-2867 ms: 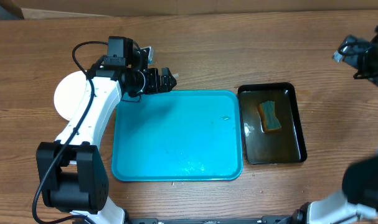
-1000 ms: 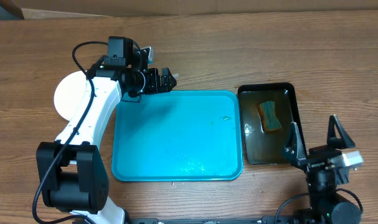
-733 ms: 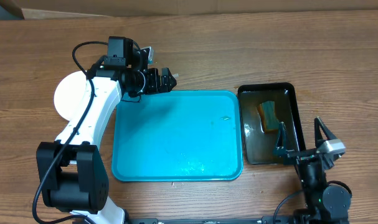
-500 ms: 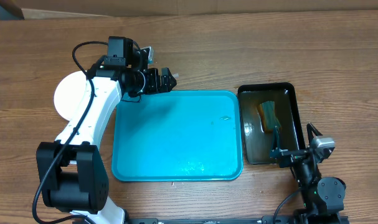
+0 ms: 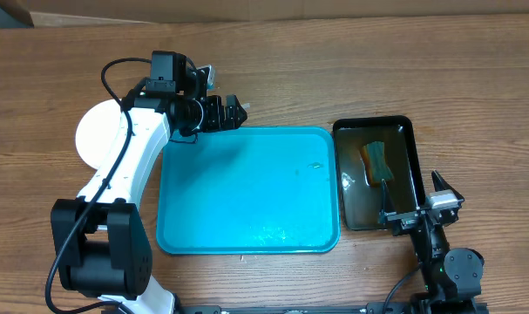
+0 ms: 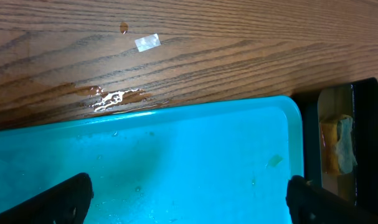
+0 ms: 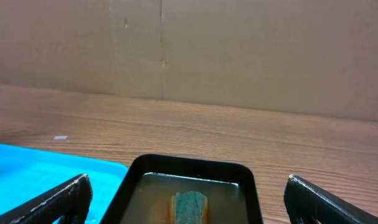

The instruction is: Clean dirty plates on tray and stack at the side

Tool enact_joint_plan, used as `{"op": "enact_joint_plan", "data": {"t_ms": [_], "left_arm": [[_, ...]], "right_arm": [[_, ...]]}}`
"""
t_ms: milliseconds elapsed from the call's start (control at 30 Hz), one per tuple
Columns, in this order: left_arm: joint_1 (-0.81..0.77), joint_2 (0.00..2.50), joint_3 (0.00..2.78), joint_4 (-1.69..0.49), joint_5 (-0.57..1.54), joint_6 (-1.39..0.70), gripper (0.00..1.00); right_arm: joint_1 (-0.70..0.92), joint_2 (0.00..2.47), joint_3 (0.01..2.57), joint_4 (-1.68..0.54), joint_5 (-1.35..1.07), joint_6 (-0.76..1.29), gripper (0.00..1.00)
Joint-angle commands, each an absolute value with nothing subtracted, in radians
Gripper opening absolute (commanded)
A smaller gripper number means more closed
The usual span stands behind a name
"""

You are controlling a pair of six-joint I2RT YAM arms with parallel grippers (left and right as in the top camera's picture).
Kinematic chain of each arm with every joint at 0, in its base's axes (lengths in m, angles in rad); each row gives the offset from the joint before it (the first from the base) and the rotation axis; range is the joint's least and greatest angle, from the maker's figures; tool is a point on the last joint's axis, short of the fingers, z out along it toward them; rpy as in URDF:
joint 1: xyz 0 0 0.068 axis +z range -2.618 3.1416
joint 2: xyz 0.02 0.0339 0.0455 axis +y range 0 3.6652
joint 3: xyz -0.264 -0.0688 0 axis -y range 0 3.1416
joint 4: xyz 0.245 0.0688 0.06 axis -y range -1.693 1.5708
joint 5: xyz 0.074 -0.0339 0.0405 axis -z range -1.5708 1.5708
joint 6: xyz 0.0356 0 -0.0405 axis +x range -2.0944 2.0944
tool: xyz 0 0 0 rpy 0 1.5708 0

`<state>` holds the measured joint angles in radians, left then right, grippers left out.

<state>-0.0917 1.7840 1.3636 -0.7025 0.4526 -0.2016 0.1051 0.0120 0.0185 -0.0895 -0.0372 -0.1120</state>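
The teal tray (image 5: 247,192) lies mid-table, bare and wet, with a small crumb on it. White plates (image 5: 91,135) sit on the table left of the tray, partly under my left arm; how many there are does not show. My left gripper (image 5: 236,112) hangs open over the tray's far left corner with nothing between its fingers (image 6: 64,200); below it the left wrist view shows the tray (image 6: 176,155). My right gripper (image 5: 414,201) stands open and empty well above the table at the front right, looking over the black tray.
A black tray (image 5: 377,121) of murky water holds a sponge (image 5: 377,163) right of the teal tray. The right wrist view shows the black tray (image 7: 189,163), the sponge (image 7: 189,208) and a cardboard wall behind. A water patch (image 6: 114,96) wets the wood.
My right arm swung from the far right edge down to the front right and settled well above the table by the black tray's near corner. The left arm has not moved.
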Motion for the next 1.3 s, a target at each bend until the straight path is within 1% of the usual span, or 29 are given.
{"op": "enact_joint_plan", "data": {"t_ms": [0,1100,1267], "left_arm": [[-0.094,1.778,1.36,-0.702,0.461,-0.179,1.0],[-0.094,1.778,1.36,-0.702,0.46,-0.179,1.0],[-0.092,1.678,1.36,-0.704,0.461,-0.179,1.0]], "right_arm": [[0.104,0.003,0.008,-0.082,-0.039,-0.131,1.0],[0.104,0.003,0.008,-0.082,-0.039,-0.131,1.0],[0.104,0.003,0.008,-0.082,-0.039,-0.131,1.0]]}}
